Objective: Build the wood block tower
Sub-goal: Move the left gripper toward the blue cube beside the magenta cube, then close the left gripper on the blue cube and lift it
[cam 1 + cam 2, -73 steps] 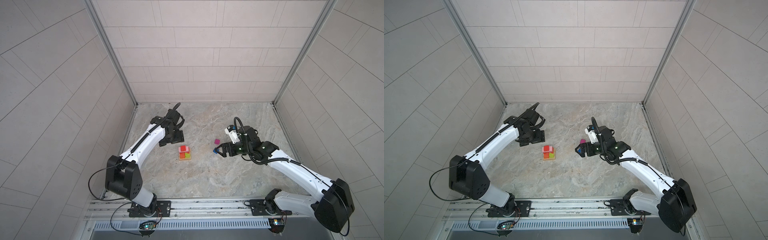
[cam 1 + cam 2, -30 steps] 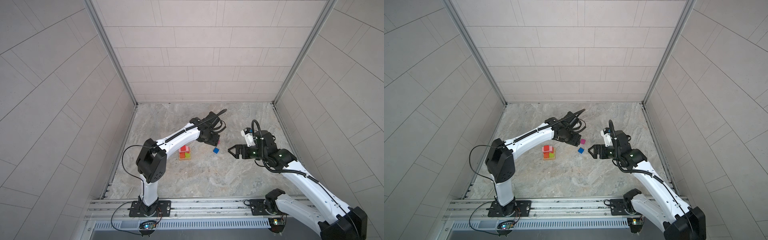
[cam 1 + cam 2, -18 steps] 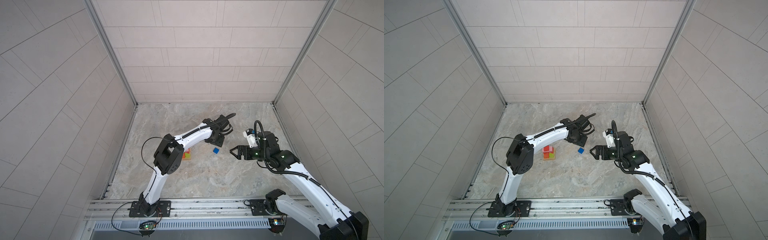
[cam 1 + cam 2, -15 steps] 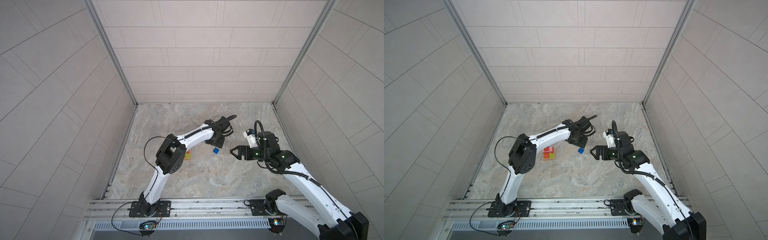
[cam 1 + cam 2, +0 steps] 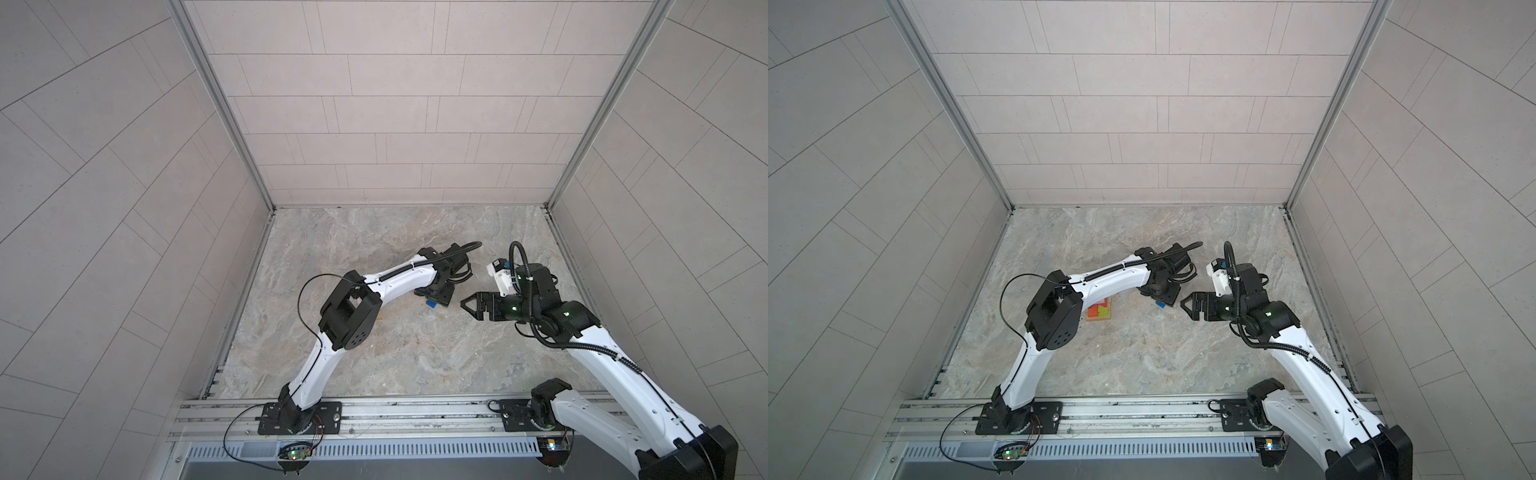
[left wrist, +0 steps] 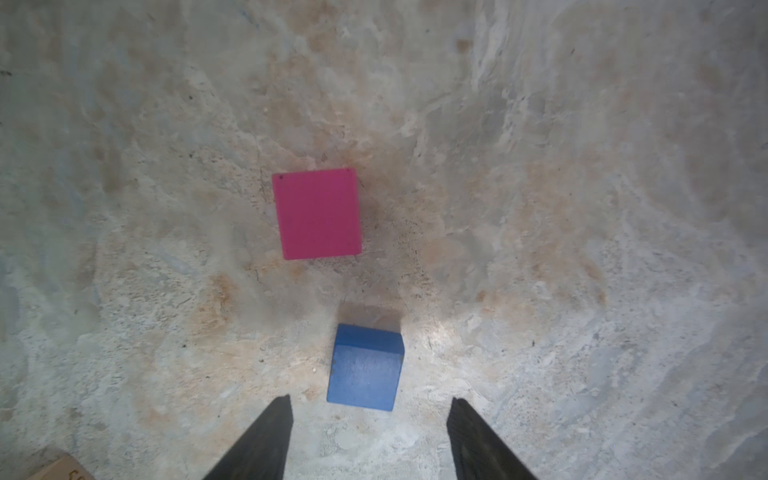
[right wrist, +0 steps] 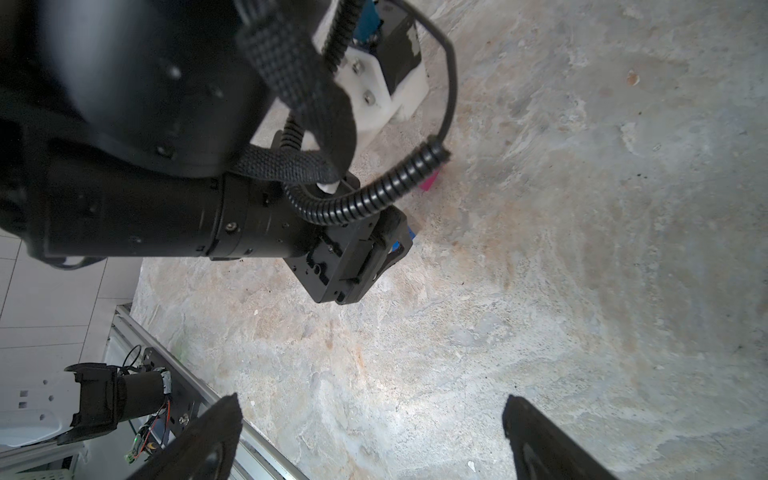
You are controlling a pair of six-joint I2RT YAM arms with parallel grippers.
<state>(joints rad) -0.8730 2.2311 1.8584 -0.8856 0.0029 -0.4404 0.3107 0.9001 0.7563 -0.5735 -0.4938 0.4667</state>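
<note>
My left gripper (image 6: 370, 405) is open and points down at the floor, with nothing between its fingers. A blue cube (image 6: 365, 368) lies just ahead of the fingertips and a magenta cube (image 6: 318, 214) lies further on. In both top views this gripper (image 5: 434, 300) hangs over the blue cube (image 5: 1160, 304) and hides the magenta one. The tower (image 5: 1099, 311), with orange and lime on a tan base, shows partly behind the left arm. My right gripper (image 5: 467, 303) is open and empty, just right of the left gripper (image 7: 353, 266).
The left arm stretches across the middle of the marble floor (image 5: 374, 249). A corner of a tan piece (image 6: 62, 469) shows at the edge of the left wrist view. The metal base rail (image 5: 415, 415) runs along the near edge, and tiled walls enclose the other sides.
The left arm swung from the far left across the tower, and its gripper settled over the magenta and blue cubes. The right gripper left the blue cube and drew back right.
</note>
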